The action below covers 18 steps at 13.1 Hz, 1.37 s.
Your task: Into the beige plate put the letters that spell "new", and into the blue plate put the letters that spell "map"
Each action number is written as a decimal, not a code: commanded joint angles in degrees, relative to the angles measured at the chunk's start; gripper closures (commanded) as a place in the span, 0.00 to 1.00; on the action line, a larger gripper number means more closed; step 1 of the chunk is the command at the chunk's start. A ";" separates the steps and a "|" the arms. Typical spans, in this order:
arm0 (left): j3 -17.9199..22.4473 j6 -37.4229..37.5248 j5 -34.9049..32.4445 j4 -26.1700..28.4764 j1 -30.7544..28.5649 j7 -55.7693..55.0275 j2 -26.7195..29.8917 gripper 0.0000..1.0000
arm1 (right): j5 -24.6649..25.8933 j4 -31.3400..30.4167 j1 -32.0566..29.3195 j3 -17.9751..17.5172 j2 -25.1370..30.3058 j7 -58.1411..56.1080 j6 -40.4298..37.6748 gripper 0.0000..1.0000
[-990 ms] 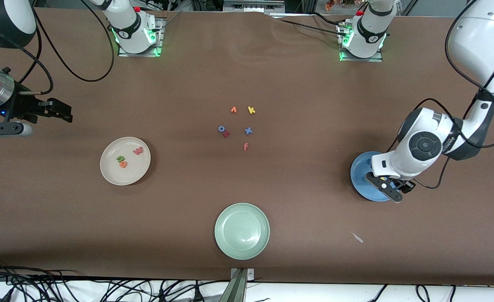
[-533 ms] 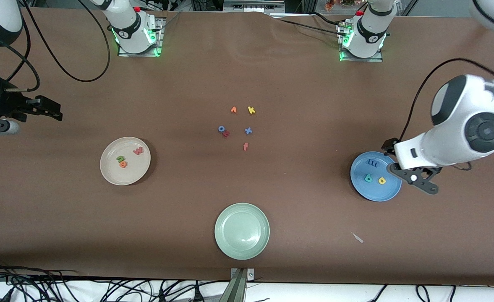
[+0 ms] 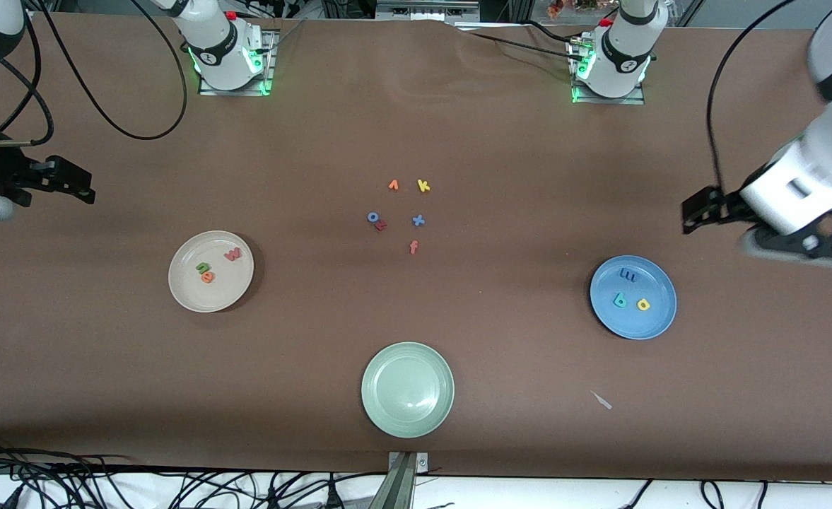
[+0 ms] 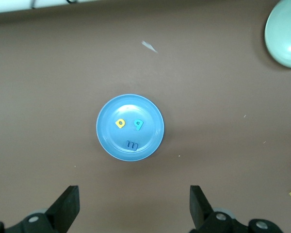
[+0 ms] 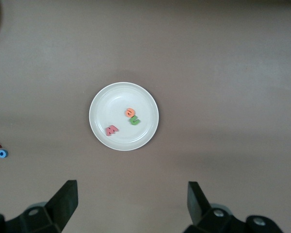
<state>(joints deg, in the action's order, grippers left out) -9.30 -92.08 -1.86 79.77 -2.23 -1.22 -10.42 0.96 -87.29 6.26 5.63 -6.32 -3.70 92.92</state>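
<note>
The beige plate (image 3: pixel 211 293) holds the green n (image 3: pixel 203 267), orange e (image 3: pixel 208 277) and pinkish-red w (image 3: pixel 232 254). In the blue plate (image 3: pixel 652 322) lie the blue m (image 3: pixel 628 273), teal p (image 3: pixel 620 300) and yellow a (image 3: pixel 643 305). My left gripper (image 3: pixel 698 211) hangs high over bare table beside the blue plate, open and empty. Its wrist view looks down on the blue plate (image 4: pixel 106 141) past the left gripper (image 4: pixel 134 194). My right gripper (image 3: pixel 69 182) hangs open and empty over bare table beside the beige plate. The beige plate (image 5: pixel 145 102) shows past the right gripper (image 5: pixel 132 189).
A pale green plate (image 3: pixel 408 389) sits near the table's front edge. Loose letters lie mid-table: orange v (image 3: pixel 393 185), yellow k (image 3: pixel 423 185), blue o (image 3: pixel 372 217), blue x (image 3: pixel 418 220), orange f (image 3: pixel 413 247). A small pale scrap (image 3: pixel 602 401) lies nearer the front camera than the blue plate.
My left gripper has risen off the blue plate and drawn away toward its own end, uncovering the three letters lying in the plate. My right gripper drifted slightly toward its end.
</note>
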 commanded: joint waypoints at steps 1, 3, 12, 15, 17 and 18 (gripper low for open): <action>2.18 -5.74 2.12 14.84 1.09 -1.07 10.49 0.00 | 0.18 1.68 -0.02 -0.01 -0.71 -0.35 -0.90 0.00; 2.18 -7.49 1.77 20.49 1.35 -1.68 12.62 0.00 | 0.01 1.68 -0.20 0.08 -0.71 -0.35 -0.90 0.00; 4.82 -0.12 1.94 11.37 5.49 -2.56 8.40 0.00 | 0.10 1.68 0.07 -0.01 -1.06 -0.44 -0.81 0.00; 5.26 -0.30 5.70 9.88 4.35 -2.04 7.27 0.00 | 0.10 1.77 0.07 -0.10 -1.06 -0.35 -0.73 0.00; 5.26 -0.38 5.82 9.09 4.34 -2.38 5.60 0.00 | 0.10 1.68 0.15 -0.27 -1.06 -0.35 -0.81 0.00; 5.26 -0.39 5.90 8.21 4.34 -2.47 4.98 0.00 | 0.10 1.68 0.15 -0.27 -1.06 -0.35 -0.73 0.00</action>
<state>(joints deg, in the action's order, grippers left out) -4.28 -93.83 2.38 91.62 2.09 -3.43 -2.98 0.96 -87.26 6.31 5.47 -6.67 -3.69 92.96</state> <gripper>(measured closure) 0.000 0.000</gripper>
